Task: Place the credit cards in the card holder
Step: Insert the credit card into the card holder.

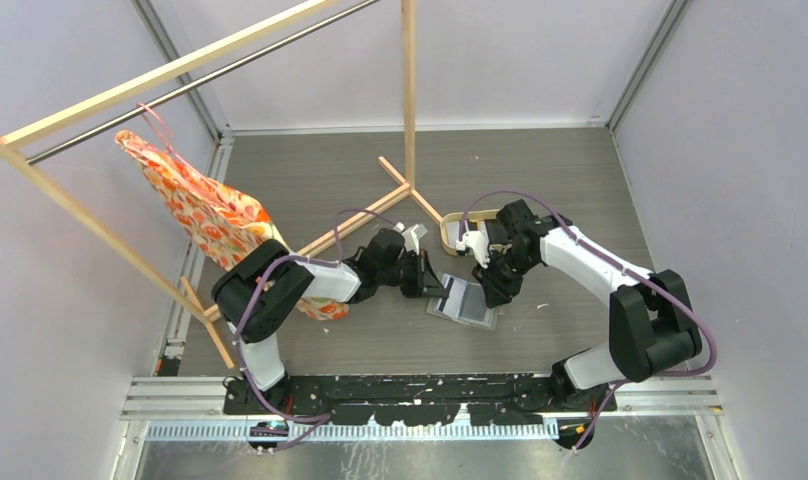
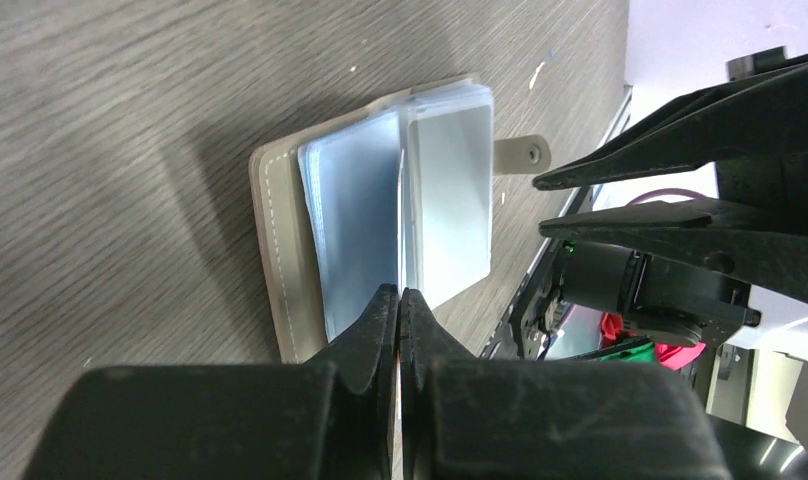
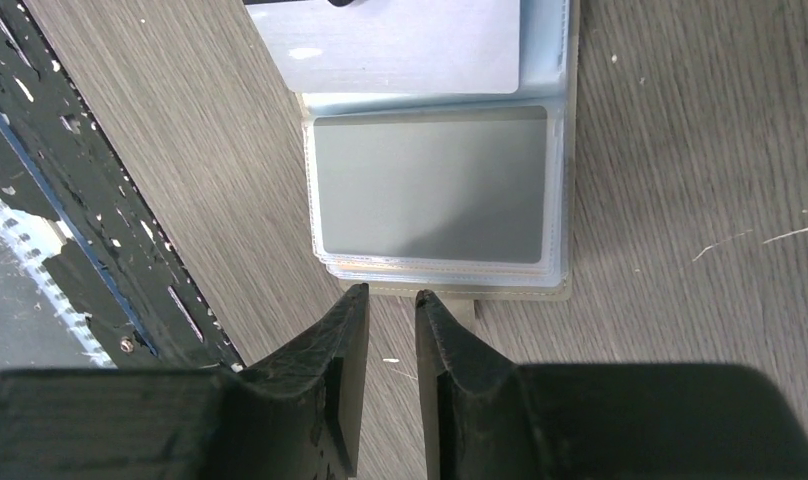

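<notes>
The grey-taupe card holder (image 1: 465, 303) lies open on the table between my grippers, its clear sleeves fanned out. In the left wrist view its cover (image 2: 275, 250) and snap tab (image 2: 525, 152) show. A grey card (image 3: 430, 185) sits in the top sleeve of the tab half. My left gripper (image 1: 435, 285) (image 2: 400, 292) is shut on a thin whitish card (image 3: 400, 50), seen edge-on (image 2: 401, 220) over the holder's fold. My right gripper (image 1: 485, 290) (image 3: 392, 290) hovers at the tab edge (image 3: 520, 292), its jaws a narrow gap apart and empty.
An oval wood-rimmed tray (image 1: 458, 232) stands just behind the holder. A wooden rack's post (image 1: 409, 90) and floor legs (image 1: 360, 225) are at the back left, with an orange patterned cloth (image 1: 205, 215) hanging on it. The black front rail (image 3: 70, 200) runs close by.
</notes>
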You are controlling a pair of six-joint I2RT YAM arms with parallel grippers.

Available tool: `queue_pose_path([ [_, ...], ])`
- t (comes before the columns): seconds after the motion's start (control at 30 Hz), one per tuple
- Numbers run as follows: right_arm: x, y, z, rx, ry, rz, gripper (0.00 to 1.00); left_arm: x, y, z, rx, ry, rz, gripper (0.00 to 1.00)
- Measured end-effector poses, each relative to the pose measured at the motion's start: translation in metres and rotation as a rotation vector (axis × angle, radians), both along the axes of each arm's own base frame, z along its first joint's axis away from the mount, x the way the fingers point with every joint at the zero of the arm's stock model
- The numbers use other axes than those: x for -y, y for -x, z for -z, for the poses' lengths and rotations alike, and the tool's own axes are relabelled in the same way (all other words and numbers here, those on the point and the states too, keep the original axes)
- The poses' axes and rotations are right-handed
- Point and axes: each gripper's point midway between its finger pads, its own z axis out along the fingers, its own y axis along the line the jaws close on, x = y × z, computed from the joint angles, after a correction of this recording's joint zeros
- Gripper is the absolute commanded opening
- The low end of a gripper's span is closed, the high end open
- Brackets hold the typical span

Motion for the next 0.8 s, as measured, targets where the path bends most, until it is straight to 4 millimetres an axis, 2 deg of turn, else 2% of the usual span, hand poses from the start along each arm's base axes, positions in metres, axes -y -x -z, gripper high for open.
queue_pose_path([
  [0.33,0.0,0.0,0.0,0.001,0.003,-0.002,0.29,0.002,-0.007,-0.012,0.083,0.054,-0.029,0.0],
  [0.8,0.0,0.0,0.0,0.001,0.003,-0.002,0.29,0.016,-0.017,-0.027,0.182,0.093,-0.093,0.0],
])
